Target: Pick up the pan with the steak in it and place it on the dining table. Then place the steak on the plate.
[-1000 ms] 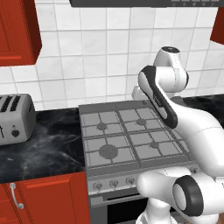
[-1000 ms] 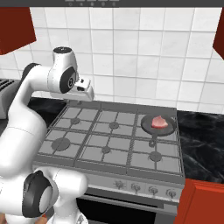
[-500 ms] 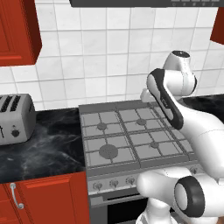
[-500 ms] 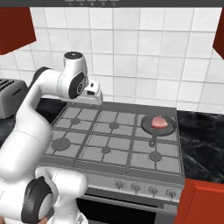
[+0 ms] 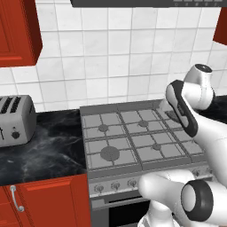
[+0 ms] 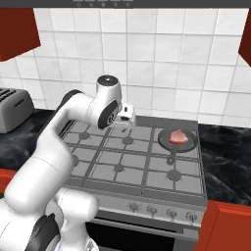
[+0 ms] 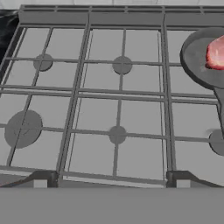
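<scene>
The hand (image 6: 128,119) is hanging wide open and empty above the stove (image 6: 137,162), well apart from the frying pan (image 6: 177,140) sitting on the back right burner. The pan is carrying the steak (image 6: 177,136). Gripping its short handle (image 6: 171,158) off-centre risks tilting the pan and sliding the steak out.

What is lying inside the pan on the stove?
The steak lies inside the pan, which stands on the stove's back right burner. The pan floor under the meat is covered, so nothing there can be seen.

Pan (image 7: 202,59) and steak (image 7: 215,53) cut by hand view's right edge; toaster (image 6: 13,109) cropped left.
</scene>
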Available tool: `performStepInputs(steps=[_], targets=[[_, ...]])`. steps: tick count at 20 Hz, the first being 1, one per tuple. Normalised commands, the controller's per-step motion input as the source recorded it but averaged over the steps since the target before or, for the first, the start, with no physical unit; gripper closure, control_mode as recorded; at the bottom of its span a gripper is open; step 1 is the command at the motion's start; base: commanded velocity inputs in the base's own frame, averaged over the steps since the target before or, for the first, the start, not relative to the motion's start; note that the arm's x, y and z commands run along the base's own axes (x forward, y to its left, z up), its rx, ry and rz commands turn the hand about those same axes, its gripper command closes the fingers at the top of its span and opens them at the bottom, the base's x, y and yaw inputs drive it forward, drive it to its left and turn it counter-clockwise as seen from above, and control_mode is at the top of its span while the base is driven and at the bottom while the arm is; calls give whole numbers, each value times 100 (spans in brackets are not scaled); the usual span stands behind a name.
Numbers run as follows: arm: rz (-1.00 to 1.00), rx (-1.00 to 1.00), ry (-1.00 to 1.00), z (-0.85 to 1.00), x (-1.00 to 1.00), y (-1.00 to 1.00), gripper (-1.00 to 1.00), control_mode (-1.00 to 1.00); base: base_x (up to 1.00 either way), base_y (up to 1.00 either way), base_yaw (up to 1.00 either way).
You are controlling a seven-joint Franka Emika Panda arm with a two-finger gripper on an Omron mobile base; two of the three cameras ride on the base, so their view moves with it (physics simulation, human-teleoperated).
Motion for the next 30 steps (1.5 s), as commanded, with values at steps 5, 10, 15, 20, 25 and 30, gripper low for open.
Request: performStepInputs(steps=[5,10,15,20,25,30], targets=[[0,1,-3,-44,12,-92,-100,-100,0,0,0],[0,0,0,-47,28,-92,-100,-100,0,0,0],[0,0,0,-47,39,-94,-100,-100,0,0,0],[0,0,0,-45,46,-85,-100,-100,0,0,0],[0,0,0,-37,65,-49,-100,-100,0,0,0],[0,-2,0,-32,49,-17,-100,-100,0,0,0]])
